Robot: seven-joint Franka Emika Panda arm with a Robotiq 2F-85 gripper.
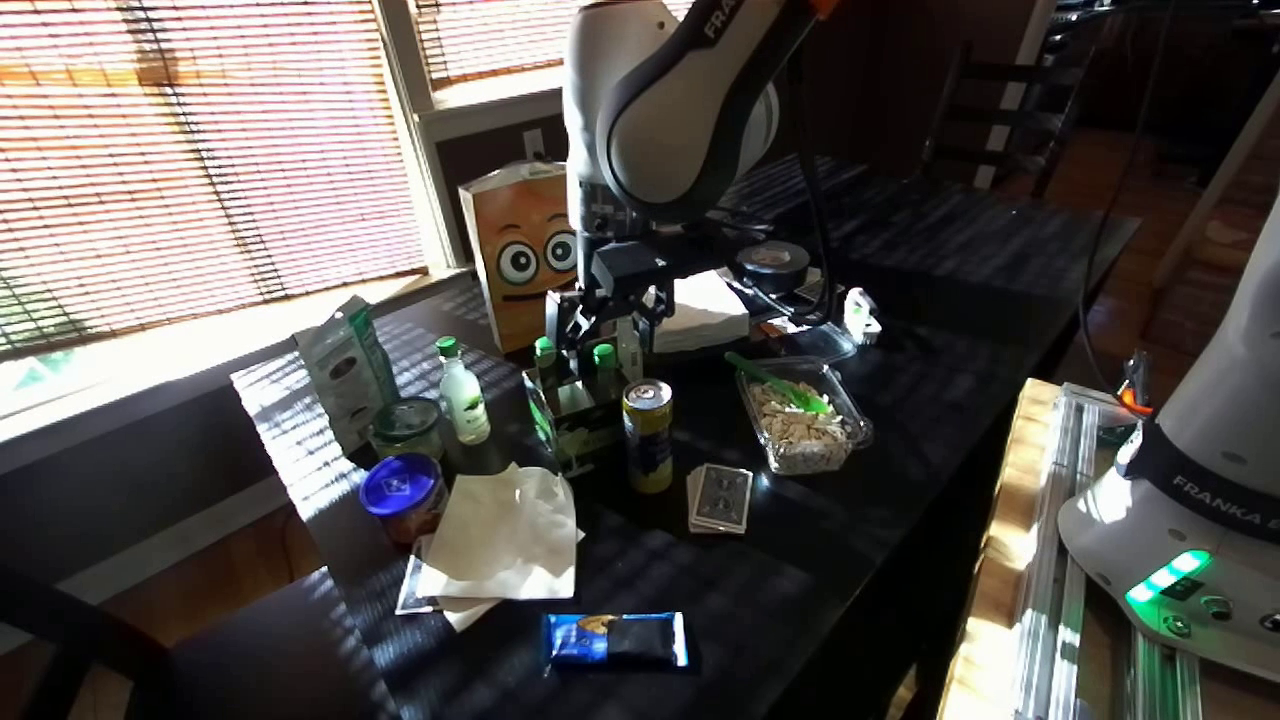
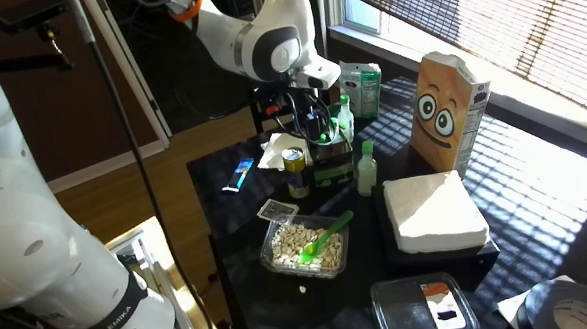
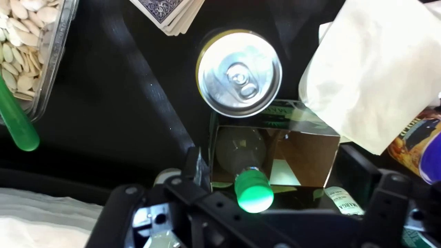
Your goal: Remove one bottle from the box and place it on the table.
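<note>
one pale bottle [image 1: 463,398] stood upright on the table [image 2: 319,325] near the jar [image 1: 408,430] and another pale bottle [image 2: 367,173] near the white stack [image 2: 434,213], on different sides of the box [image 2: 334,174], neither with a wall to prop it. either may have been the task's bottle; a bottle in the box could equally have been meant, and nothing settled it. inside the box a darker bottle [image 3: 243,155] stood in a corner, the cardboard walls steadying it while neck and green cap [image 3: 254,193] rose above the low rim, handy for gripping. a second green cap [image 1: 543,347] showed farther back, seemingly inside too. the gripper [image 3: 275,163] hung above the box with its fingers spread wide, one toward each side, and held nothing; that spread would likely let a cap pass between them without a knock. the can [image 1: 650,445] stood just beside the box, contact uncertain, so for any bottle to be taken out, a straight lift looked safer than a sideways pull.
</note>
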